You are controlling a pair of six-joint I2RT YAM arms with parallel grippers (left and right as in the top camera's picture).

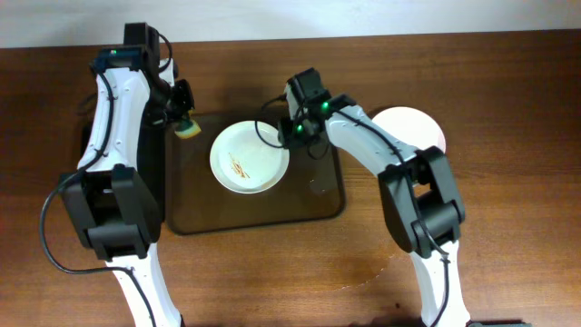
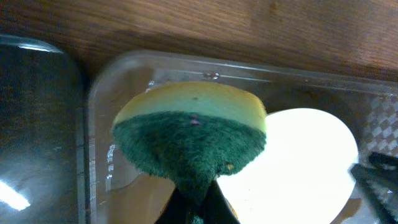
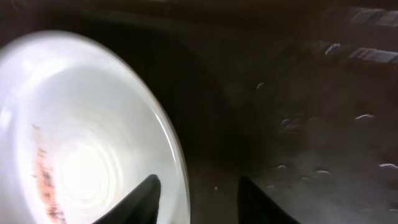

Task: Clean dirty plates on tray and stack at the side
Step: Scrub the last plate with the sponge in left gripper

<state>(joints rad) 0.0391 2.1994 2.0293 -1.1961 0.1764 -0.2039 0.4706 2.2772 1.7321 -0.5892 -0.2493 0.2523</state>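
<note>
Dirty plate (image 1: 245, 162) rim straddled by right gripper (image 3: 198, 185); left gripper (image 2: 198, 208) pinches sponge (image 2: 189, 134).

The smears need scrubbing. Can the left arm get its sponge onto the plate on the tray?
Probably yes. The sponge in the left tool hangs over the tray corner beside the plate, nothing between. The right tool is at the far rim, off the smears.

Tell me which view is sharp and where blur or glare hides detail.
Overhead: evenly lit, sharp; the smears on the round white shallow plate are readable. Left wrist: the yellow sponge with green scouring pad looks soft; the plate behind is overexposed white. Right wrist: dark and blurred, glare on the plate's centre; the glossy dark brown tray shows only smeared highlights.
</note>
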